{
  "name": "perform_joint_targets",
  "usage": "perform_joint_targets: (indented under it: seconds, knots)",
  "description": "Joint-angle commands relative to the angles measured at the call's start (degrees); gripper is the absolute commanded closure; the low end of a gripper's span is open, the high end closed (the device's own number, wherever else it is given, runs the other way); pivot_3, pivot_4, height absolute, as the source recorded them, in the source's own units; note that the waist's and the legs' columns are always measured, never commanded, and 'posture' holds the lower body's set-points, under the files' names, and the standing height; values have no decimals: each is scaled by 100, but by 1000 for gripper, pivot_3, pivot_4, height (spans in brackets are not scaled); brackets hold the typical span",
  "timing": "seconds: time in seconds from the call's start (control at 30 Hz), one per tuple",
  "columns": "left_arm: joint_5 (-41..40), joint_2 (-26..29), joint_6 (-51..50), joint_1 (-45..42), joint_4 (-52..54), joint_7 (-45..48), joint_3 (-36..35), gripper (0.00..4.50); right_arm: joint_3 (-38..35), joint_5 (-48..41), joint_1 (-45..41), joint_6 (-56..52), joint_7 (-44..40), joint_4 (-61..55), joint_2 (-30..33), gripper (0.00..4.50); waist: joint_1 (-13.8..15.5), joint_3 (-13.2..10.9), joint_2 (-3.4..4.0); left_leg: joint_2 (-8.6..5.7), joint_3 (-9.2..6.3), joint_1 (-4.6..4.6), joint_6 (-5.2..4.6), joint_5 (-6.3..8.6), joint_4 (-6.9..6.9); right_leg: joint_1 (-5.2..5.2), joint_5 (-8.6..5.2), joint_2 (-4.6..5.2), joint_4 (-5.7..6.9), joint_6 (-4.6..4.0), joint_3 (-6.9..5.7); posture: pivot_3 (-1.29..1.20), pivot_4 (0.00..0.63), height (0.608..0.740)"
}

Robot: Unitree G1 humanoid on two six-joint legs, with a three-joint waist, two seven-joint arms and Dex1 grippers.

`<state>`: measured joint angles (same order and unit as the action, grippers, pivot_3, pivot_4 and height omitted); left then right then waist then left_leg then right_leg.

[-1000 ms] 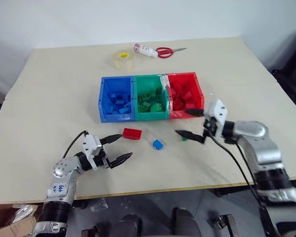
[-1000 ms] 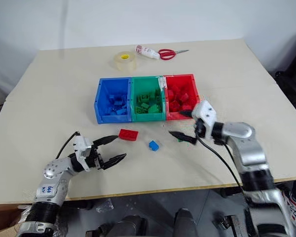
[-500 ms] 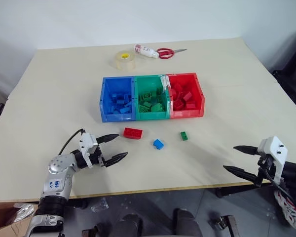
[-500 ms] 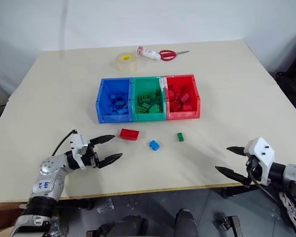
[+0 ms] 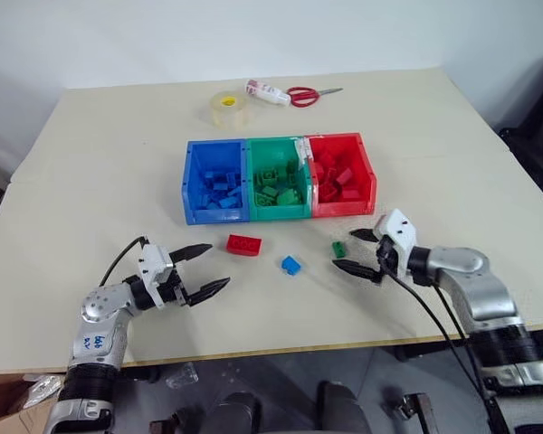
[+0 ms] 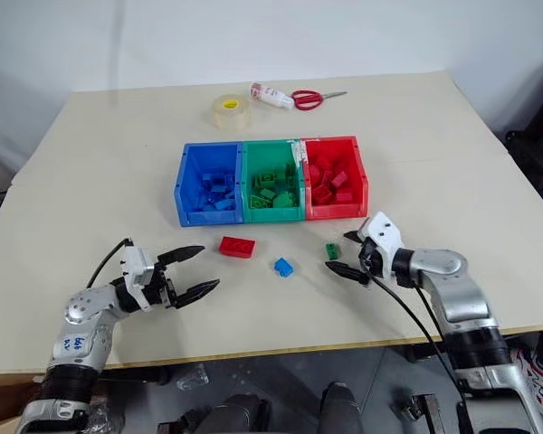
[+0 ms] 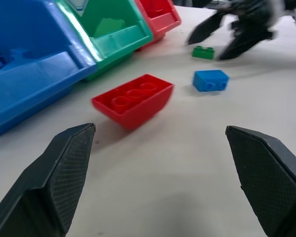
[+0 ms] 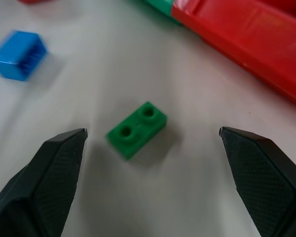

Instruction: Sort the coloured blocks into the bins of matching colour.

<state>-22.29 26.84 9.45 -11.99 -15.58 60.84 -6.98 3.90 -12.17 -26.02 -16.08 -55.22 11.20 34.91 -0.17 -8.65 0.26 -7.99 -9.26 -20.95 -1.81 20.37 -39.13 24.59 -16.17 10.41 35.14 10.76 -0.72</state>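
Just beside the green brick (image 5: 338,248), the right end effector (image 5: 355,252) gapes wide.

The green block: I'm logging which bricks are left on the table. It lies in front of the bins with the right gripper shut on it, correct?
Not quite. The green block does lie on the table in front of the bins, but the right gripper is open, its fingers apart on either side of the block without touching it. The right wrist view shows this.

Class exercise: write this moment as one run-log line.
left gripper: open, near red brick | right gripper: open, beside green brick | blue brick: on table | bins: part filled
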Motion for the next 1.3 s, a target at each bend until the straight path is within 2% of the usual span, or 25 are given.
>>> perform_joint_targets:
  seconds: [0.03, 0.1, 0.33, 0.37, 0.4, 0.5, 0.73, 0.97, 1.13, 1.3]
  knots:
    - [-114, 56, 20, 180, 356, -120, -176, 0, 7, 80, -61, 206, -79, 168, 14, 187, 2, 0, 0, 0, -1, 0, 0, 0, 0, 0, 0, 0, 0, 0, 0, 0, 150, 740]
    - [-127, 56, -12, 351, 517, -196, -215, 0, -26, 5, -34, 216, -136, 115, 12, 609, -4, 0, 0, 1, 1, 1, 0, 0, 0, -1, 0, 0, 0, 0, 1, 0, 150, 740]
    - [-143, 23, -110, 585, 832, -333, -203, 0, -79, -85, -38, 215, -183, -82, -19, 3098, 10, 0, 0, 1, 2, 1, 1, 0, -3, -2, 0, -1, 0, 0, 2, 0, 150, 740]
    - [-139, 17, -113, 578, 843, -339, -196, 0, -87, -130, -59, 190, -193, -193, -32, 3098, 6, 0, 0, 1, 2, 1, 1, 0, -4, -2, 0, -1, 1, 0, 2, 0, 150, 740]
    - [-136, 14, -114, 573, 850, -345, -189, 0, -93, -164, -78, 162, -200, -282, -41, 3514, 2, 0, 0, 1, 3, 1, 1, 0, -3, -2, 0, -1, 1, 0, 2, 0, 150, 740]
    - [-137, 11, -111, 571, 867, -351, -166, 0, -127, -260, -179, 127, -186, -482, -94, 4052, 0, 0, 0, 3, 4, 1, 2, 1, -1, 0, 0, -2, 0, 0, 2, 0, 150, 740]
    - [-136, -10, -115, 543, 869, -366, -120, 0, -76, -434, -906, 100, -166, -520, -411, 4052, -16, 0, 1, 4, 6, 1, 2, 1, -1, 1, 0, -3, -1, 0, 2, 0, 150, 740]
    - [-115, -62, -79, 527, 844, -380, -87, 0, 244, 115, -2489, 758, 246, 1152, -1401, 4052, -84, 0, 1, 6, 6, 3, 4, 2, 2, 5, 0, -4, 5, 0, 2, 0, 150, 740]
    - [-100, -97, -61, 543, 878, -413, -95, 0, 226, 419, -3113, 1423, 510, 2223, -1794, 2306, -146, 1, 1, 2, -11, 3, 4, 2, 2, 18, 6, -4, 41, -14, -3, 0, 150, 740]
    - [-119, -91, -68, 612, 923, -424, -119, 0, 156, 329, -2986, 1542, 298, 2067, -1699, 631, -177, 1, 1, -2, -14, 1, 0, 4, 2, 24, 12, -4, 44, -25, -3, 0, 150, 740]
